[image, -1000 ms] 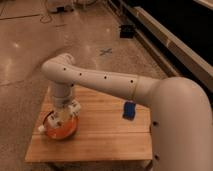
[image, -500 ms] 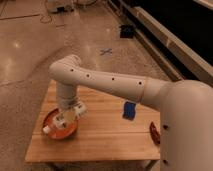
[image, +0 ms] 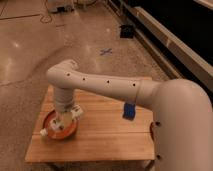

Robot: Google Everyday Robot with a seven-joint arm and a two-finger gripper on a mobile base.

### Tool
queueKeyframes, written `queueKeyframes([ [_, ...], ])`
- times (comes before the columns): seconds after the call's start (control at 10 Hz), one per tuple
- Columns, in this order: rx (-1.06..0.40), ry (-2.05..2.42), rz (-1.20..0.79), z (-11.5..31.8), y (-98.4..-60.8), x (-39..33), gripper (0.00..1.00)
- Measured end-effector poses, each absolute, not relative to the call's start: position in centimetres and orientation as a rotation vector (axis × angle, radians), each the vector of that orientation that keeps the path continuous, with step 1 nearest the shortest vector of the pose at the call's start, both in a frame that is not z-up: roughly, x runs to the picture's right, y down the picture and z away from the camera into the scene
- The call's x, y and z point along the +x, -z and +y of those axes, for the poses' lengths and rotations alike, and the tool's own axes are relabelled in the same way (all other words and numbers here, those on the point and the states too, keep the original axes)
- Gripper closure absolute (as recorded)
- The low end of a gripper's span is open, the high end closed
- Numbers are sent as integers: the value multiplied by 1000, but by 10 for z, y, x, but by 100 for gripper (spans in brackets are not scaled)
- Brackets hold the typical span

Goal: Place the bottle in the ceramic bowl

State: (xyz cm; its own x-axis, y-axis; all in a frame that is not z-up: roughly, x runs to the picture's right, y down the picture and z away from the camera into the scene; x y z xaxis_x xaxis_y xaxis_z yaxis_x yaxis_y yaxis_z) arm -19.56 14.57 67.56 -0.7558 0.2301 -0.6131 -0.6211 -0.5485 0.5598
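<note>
The ceramic bowl (image: 60, 131) is orange-red and sits at the left of the wooden table (image: 105, 137). The bottle (image: 54, 126) is pale with a white cap. It lies tilted in the bowl, with the cap resting at the bowl's left rim. My gripper (image: 68, 114) hangs straight down from the white arm. It is right over the bowl's right half, at the bottle's upper end. The gripper body hides whether it touches the bottle.
A small blue object (image: 130, 111) stands on the table to the right of the bowl. A reddish object (image: 151, 129) shows at the table's right edge, partly hidden by my arm. Polished floor surrounds the table, and a dark wall runs along the right.
The bottle is still tilted down into the bowl, with its cap at the left rim. The arm has shifted slightly over the bowl.
</note>
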Motion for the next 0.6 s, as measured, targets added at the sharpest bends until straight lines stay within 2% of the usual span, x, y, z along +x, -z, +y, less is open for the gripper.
queueKeyframes([
  [0.2, -657, -2292, 1109, 146, -672, -185, 67],
  [0.4, -686, -2254, 1078, 143, -689, -199, 90],
  [0.6, -719, -2208, 1029, 135, -710, -221, 100],
])
